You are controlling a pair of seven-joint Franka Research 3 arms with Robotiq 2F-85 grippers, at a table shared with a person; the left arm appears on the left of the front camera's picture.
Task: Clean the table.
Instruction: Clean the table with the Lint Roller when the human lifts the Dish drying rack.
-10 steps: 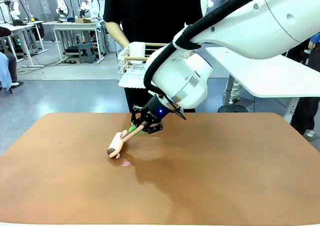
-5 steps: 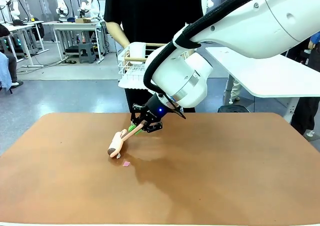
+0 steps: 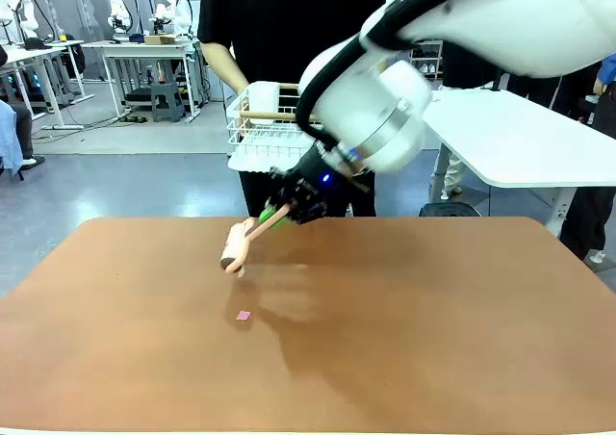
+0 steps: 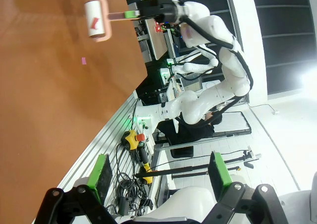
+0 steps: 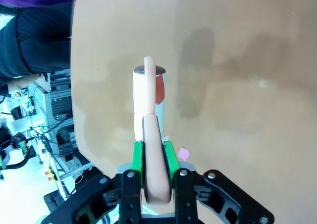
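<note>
Two tools were at work over one reddish-brown counter (image 3: 433, 348). The right tool (image 3: 272, 216) was clamped tight on the pale handle of a single lint roller (image 3: 246, 237). In the right wrist view its two green pads (image 5: 137, 157) pressed the handle from both sides. The roller's head pointed down and to the robot's left and looked clear of the surface, with a soft shadow beneath it. One reddish patch showed on the roll in the right wrist view.

One small pink scrap (image 3: 243, 315) lay alone on the counter, nearer the robot than the roller head and apart from it. The same scrap showed just beside the right tool (image 5: 152, 149) in that arm's own view, and as a small pink fleck (image 4: 83, 61) in the left wrist view.

The left tool (image 4: 159, 172) stood with its jaws wide apart and held nothing, off past the counter's edge.

One person (image 3: 289, 21) in black stood at the far side, holding one white wire rack (image 3: 255, 137) above the counter's far edge. One white table (image 3: 510, 137) stood behind, to the right.
</note>
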